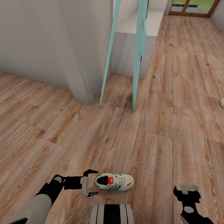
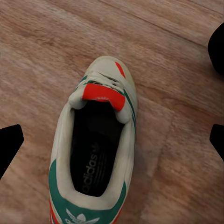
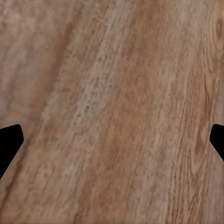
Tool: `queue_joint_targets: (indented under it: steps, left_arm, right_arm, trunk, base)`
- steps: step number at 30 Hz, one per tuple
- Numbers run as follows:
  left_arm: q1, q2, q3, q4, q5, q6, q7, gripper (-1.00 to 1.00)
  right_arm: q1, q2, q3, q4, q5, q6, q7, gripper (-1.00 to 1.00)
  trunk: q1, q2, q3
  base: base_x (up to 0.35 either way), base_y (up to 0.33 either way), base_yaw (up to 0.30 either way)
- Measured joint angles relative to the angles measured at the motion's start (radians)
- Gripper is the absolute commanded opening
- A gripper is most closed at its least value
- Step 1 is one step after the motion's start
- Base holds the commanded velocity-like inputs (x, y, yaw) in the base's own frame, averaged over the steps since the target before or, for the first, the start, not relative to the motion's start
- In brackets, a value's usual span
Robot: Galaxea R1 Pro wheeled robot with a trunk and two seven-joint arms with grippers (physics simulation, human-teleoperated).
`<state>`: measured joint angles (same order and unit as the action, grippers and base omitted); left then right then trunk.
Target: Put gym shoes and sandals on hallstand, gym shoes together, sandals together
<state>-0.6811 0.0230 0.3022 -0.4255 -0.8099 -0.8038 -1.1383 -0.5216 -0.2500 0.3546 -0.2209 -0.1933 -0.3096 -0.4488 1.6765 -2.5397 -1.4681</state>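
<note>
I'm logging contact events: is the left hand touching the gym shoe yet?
Apart. In the left wrist view both fingertips sit wide of the gym shoe, with bare floor between.

A pale shoe [image 1: 222, 103] is cut off at the head view's right edge; the sneaker's [image 2: 93, 154] heel leaves the left wrist view.

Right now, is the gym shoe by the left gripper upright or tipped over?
Upright. The gym shoe sits sole-down on the corridor floor, its opening facing up, and the open left gripper sits at its heel.
</note>
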Motion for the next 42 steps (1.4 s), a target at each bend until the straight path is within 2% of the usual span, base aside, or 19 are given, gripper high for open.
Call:
queue_joint_targets:
  steps: [24,26,27,29,42]
  left_arm:
    - [0.0,0.001,0.005,-0.004,0.0,0.002,0.018,1.0]
    - [0.0,0.001,0.005,-0.001,0.0,0.002,0.099,1.0]
    - [0.0,0.001,0.005,-0.001,-0.001,0.002,0.1,1.0]
    - [0.0,0.002,0.004,0.003,-0.003,0.002,0.174,1.0]
    - [0.0,0.001,0.002,0.005,-0.005,0.002,0.195,1.0]
  right_arm:
    - [0.0,0.0,0.001,0.0,0.0,0.0,-0.001,1.0]
    - [0.0,0.0,0.001,0.0,0.0,0.0,-0.001,1.0]
    - [0.0,0.0,0.001,0.0,0.0,0.0,-0.001,1.0]
    - [0.0,0.0,0.001,0.0,0.0,0.001,-0.001,1.0]
    - [0.0,0.0,0.002,0.0,0.008,0.0,0.002,1.0]
  trunk:
    - [0.0,0.0,0.0]
    - [0.0,0.0,0.0]
    - [0.0,0.0,0.0]
    - [0.0,0.0,0.0]
    - [0.0,0.0,0.0]
  base:
    - [0.0,0.0,0.0]
    - [0.0,0.0,0.0]
    - [0.0,0.0,0.0]
    - [0.0,0.0,0.0]
    - [0.0,0.0,0.0]
